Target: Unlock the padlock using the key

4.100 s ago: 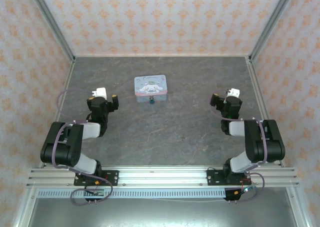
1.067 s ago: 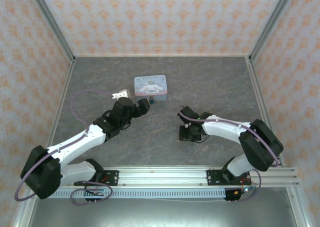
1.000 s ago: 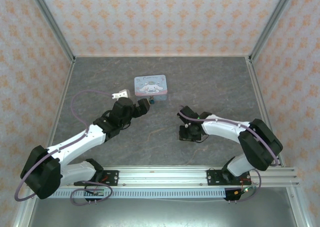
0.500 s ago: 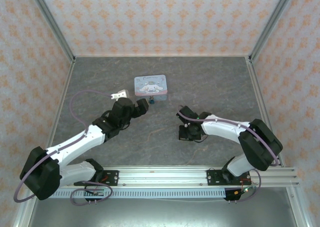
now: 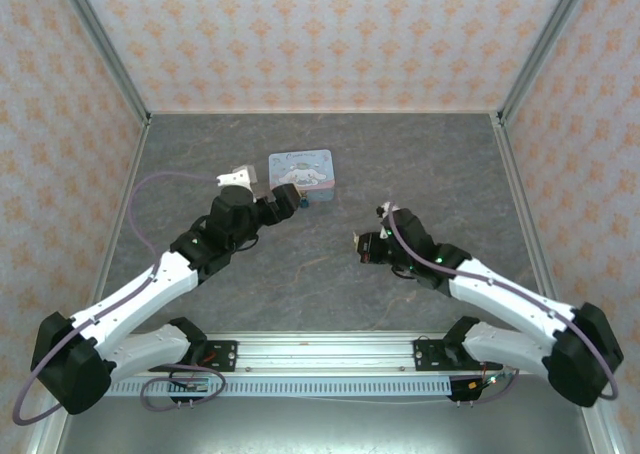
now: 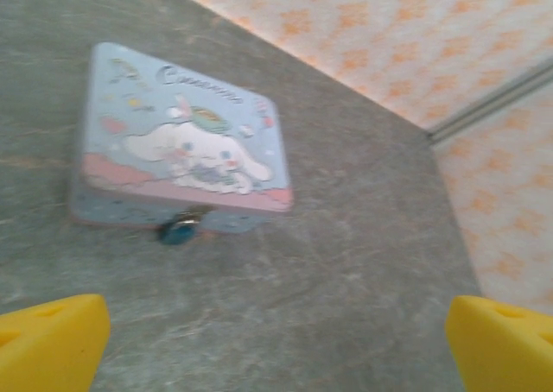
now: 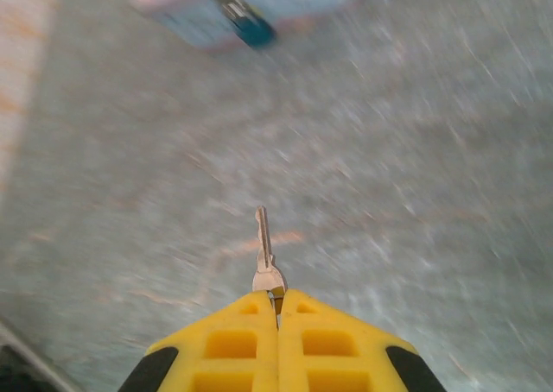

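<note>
**Now the key is coming up and aiming at the lock**

Half a second ago the right arm was folded down over the table; it is now stretching forward and lifting clear. Its right gripper is pinching the key by the head, fingers pressed together. The left gripper is also edging closer to the tin box, jaws spread wide and holding nothing. Judging from this, the pickup is done and the carry to the lock is beginning.

From the right wrist, the key's long axis is running straight out from the fingertips, its blade tip pointing away across bare table toward the padlock, which is sitting well apart and slightly left of that line. The padlock is hanging against the tin's near front wall, just beside the open left fingers in the top view. Blur is hiding which way its keyhole is facing.
</note>
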Tool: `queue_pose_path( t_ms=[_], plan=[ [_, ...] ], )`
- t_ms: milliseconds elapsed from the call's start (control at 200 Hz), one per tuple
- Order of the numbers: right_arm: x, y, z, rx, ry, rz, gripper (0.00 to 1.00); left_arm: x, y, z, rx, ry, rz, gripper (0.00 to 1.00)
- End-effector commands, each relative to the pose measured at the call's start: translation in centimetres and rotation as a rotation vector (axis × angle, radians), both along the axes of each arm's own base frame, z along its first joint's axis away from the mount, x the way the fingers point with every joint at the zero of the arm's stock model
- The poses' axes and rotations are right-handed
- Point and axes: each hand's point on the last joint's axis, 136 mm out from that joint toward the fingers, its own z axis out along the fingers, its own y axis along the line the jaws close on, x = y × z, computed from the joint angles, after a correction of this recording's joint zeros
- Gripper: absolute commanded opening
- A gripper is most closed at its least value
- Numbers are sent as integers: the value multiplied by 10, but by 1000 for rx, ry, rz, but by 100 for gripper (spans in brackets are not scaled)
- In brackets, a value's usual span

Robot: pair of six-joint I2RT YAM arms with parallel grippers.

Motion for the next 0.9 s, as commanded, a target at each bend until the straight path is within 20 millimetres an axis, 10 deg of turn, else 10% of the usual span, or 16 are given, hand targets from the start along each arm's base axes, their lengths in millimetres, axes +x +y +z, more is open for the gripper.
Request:
queue_pose_path(
  t_ms=[0, 325, 896],
  plan=[
    [12, 10, 65, 190, -228, 13, 0, -9, -37, 54, -151, -105, -189, 99],
    [-3, 21, 155, 316, -493, 151, 0, -38, -105, 125, -308, -192, -594, 81],
    [-5, 35, 174, 354, -499, 213, 0, -42, -132, 105, -281, -138, -663, 51]
  ],
)
